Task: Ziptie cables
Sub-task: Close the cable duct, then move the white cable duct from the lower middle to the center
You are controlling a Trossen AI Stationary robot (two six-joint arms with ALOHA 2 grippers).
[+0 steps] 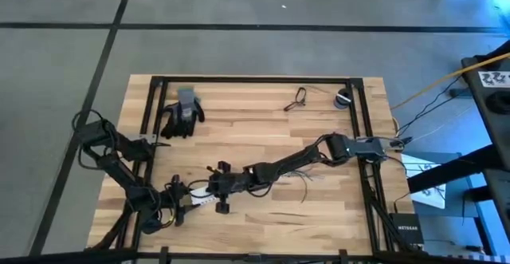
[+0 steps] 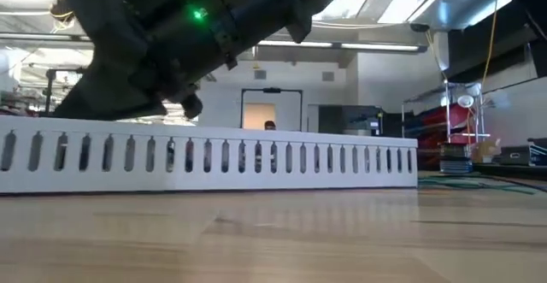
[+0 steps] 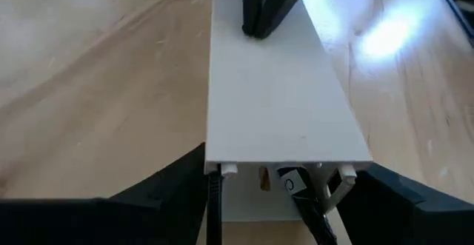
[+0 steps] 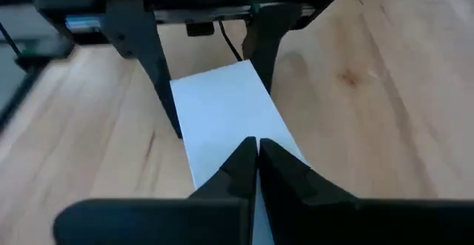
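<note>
Lower left of the high view: our left gripper (image 3: 281, 178) is clamping a white slotted duct (image 3: 278, 89); just right, our right gripper (image 4: 257, 152) is pressing closed onto it; the cables (image 1: 307, 176) run through the duct, their ends sticking out centre-right, so next we likely need to tie them.

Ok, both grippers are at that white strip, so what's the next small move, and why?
Probably lift the right gripper off the white strip and turn it toward the cable ends. Its fingertips are shut, resting on the strip, which the left gripper already holds by its edges; the cables run inside the strip and stick out nearby.
</note>
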